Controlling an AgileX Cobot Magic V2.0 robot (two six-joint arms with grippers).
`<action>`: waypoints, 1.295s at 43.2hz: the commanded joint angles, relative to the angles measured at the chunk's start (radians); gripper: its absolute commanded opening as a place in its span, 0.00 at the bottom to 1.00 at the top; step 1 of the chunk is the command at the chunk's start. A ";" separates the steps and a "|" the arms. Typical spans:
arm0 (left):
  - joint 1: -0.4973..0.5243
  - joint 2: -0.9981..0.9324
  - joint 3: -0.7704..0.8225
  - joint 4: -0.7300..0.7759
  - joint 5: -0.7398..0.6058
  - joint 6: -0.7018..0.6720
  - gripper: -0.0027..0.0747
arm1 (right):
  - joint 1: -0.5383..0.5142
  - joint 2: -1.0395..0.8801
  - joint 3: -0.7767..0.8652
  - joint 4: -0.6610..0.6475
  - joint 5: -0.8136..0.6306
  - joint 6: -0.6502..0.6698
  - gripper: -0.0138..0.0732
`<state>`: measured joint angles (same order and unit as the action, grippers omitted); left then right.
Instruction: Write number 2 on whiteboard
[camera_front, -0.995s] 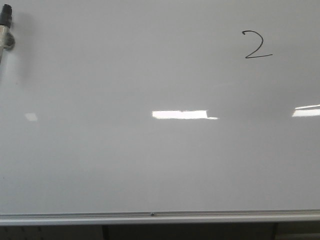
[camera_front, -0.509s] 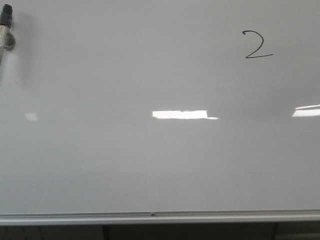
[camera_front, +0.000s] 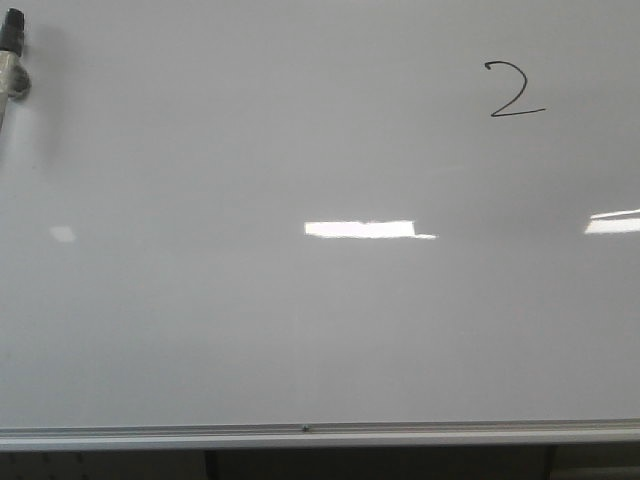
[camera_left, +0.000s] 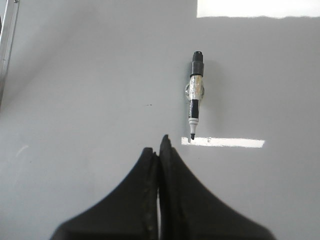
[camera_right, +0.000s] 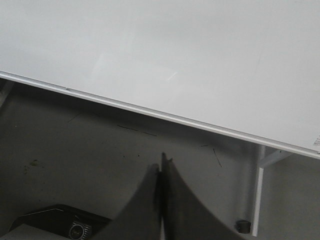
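A small black number 2 (camera_front: 516, 90) is drawn at the upper right of the glossy whiteboard (camera_front: 300, 330). A black-and-silver marker (camera_front: 12, 62) sits on the board at its far upper left. In the left wrist view the marker (camera_left: 195, 95) lies uncapped on the board, tip toward my left gripper (camera_left: 160, 145), which is shut and empty, a short way from the tip. My right gripper (camera_right: 161, 162) is shut and empty, hanging over dark floor below the whiteboard (camera_right: 175, 55) edge.
A silver rail (camera_front: 320, 434) runs along the board's near edge. Bright light reflections (camera_front: 360, 229) lie across the board. In the right wrist view a white board leg (camera_right: 257, 195) with a caster and a dark device (camera_right: 65, 225) stand on the floor.
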<state>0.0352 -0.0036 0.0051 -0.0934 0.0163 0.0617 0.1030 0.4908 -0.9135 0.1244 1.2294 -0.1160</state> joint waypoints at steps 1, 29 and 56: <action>-0.002 -0.026 0.034 0.002 -0.070 -0.007 0.01 | -0.005 0.006 -0.023 -0.003 -0.060 -0.001 0.08; -0.059 -0.026 0.034 0.072 -0.071 -0.097 0.01 | -0.005 0.006 -0.023 -0.003 -0.060 -0.001 0.08; -0.059 -0.026 0.034 0.072 -0.071 -0.097 0.01 | -0.005 0.006 -0.023 -0.003 -0.060 -0.001 0.08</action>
<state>-0.0167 -0.0036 0.0051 -0.0210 0.0201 -0.0241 0.1030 0.4908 -0.9135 0.1244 1.2294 -0.1160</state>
